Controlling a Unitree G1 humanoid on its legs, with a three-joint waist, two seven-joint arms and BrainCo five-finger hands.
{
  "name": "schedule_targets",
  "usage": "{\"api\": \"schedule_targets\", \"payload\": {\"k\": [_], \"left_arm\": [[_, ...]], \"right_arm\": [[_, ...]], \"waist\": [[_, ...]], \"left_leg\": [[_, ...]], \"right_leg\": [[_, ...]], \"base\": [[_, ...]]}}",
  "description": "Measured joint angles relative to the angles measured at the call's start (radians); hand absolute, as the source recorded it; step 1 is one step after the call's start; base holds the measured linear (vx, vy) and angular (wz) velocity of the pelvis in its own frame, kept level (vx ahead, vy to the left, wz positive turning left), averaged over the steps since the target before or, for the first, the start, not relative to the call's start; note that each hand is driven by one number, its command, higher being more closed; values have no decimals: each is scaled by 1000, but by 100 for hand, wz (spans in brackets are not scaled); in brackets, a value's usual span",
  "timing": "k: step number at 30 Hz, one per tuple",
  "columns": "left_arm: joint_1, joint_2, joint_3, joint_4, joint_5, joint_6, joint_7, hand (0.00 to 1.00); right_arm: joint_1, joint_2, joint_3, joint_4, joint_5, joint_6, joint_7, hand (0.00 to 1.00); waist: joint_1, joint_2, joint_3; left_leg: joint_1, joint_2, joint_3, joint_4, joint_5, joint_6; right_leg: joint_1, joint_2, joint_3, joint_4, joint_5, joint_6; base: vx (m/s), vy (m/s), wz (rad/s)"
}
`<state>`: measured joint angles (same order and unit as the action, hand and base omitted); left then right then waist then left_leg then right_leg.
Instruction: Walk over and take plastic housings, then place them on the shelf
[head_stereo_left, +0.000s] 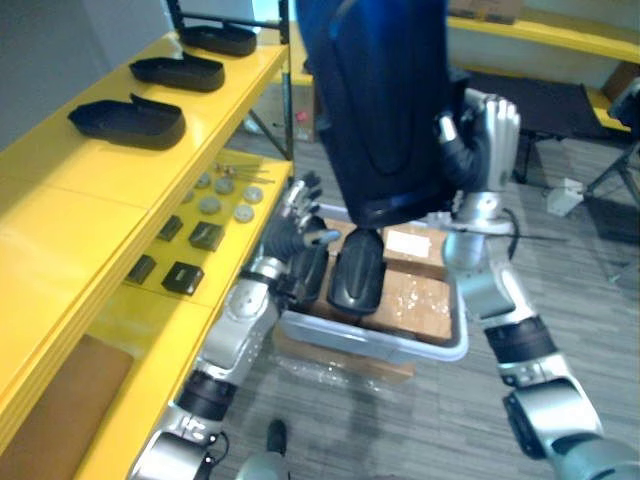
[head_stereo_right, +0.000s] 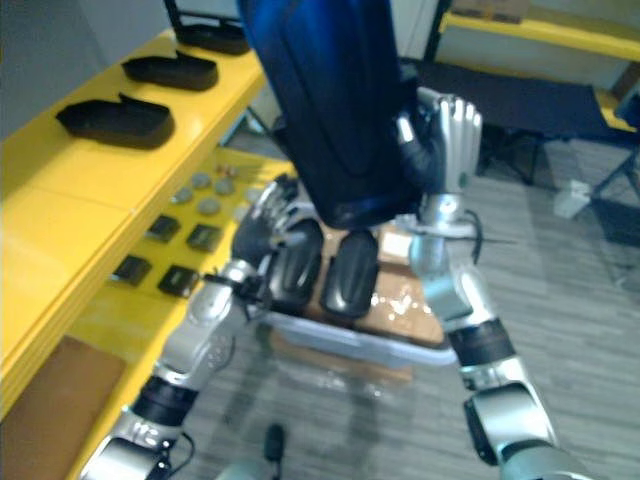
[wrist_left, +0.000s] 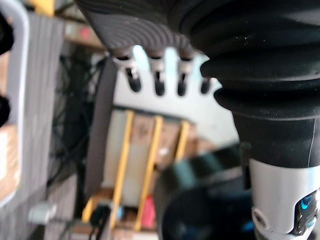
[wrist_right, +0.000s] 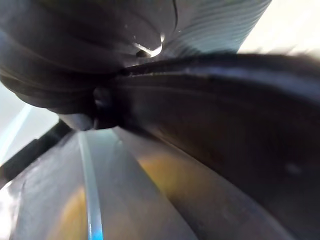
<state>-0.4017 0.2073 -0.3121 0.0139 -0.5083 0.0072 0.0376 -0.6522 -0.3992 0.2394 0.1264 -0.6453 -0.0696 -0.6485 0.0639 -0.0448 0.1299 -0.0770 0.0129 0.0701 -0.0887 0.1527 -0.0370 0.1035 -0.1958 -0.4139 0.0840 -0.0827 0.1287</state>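
The housing (head_stereo_left: 385, 100) is hanging upright and high, close to the head camera. The right hand (head_stereo_left: 492, 135) is curling its fingers round one long edge, probably to lift it clear of the bin (head_stereo_left: 400, 350) before swinging to the shelf (head_stereo_left: 90, 190). The left hand (head_stereo_left: 298, 222) is hovering at the bin's corner, fingers loose and spread, gripping nothing. The bin is holding two spare housings (head_stereo_left: 357, 270) on cardboard (head_stereo_left: 425, 295). Three placed housings (head_stereo_left: 130, 120) are lying on the shelf's top tier, small parts (head_stereo_left: 205, 235) below.
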Motion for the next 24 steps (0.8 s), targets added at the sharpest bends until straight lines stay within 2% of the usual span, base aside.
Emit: {"api": "schedule_targets", "payload": {"k": [3, 5, 12, 16, 18, 21, 24], "left_arm": [[-2, -5, -23, 47, -26, 19, -2, 0], [-2, -17, -24, 51, -36, 19, -2, 0], [-3, -19, -45, 80, -94, 18, -11, 0], [-2, -17, -50, 105, -192, 19, -13, 0], [0, -17, -54, 105, -202, 19, -8, 0], [2, -19, -58, 105, -202, 19, 25, 0], [4, -19, -57, 105, -202, 17, 74, 0]], "right_arm": [[2, 21, 58, 51, -17, -2, 9, 100], [2, 23, 81, 67, -18, -3, 17, 100], [35, 56, 103, 100, -38, -41, 27, 100], [53, 64, 125, 136, -39, -43, 27, 100], [64, 66, 124, 139, -38, -46, 21, 100], [88, 70, 124, 157, -38, -75, 14, 100], [120, 78, 124, 161, -38, -82, 14, 100]], "waist": [[1, 28, -16], [3, 33, -20], [2, 24, -25], [3, 23, -26], [3, 21, -28], [1, 6, -37], [-4, -13, -50]], "left_leg": [[-7, 4, -6, 0, 16, -2], [-8, 8, -7, 0, 23, -2], [-16, 10, -5, -1, 32, 1], [-22, 9, -5, -1, 38, 2], [-22, 9, -4, -1, 38, 1], [-22, 12, -4, -1, 39, 0], [-21, 15, -5, 0, 39, -1]], "right_leg": [[2, 8, -3, -14, 1, 2], [2, 11, -3, -14, 3, 0], [2, 17, 0, -39, 27, 1], [1, 19, -1, -48, 38, 1], [2, 19, -1, -49, 38, 1], [2, 22, 0, -51, 38, 0], [2, 23, 1, -51, 37, -1]], "base": [[-121, -5, 7], [-82, -2, 1], [-29, 1, -1], [0, 0, 0], [0, 0, 0], [0, 0, 0], [0, 0, 0]]}}
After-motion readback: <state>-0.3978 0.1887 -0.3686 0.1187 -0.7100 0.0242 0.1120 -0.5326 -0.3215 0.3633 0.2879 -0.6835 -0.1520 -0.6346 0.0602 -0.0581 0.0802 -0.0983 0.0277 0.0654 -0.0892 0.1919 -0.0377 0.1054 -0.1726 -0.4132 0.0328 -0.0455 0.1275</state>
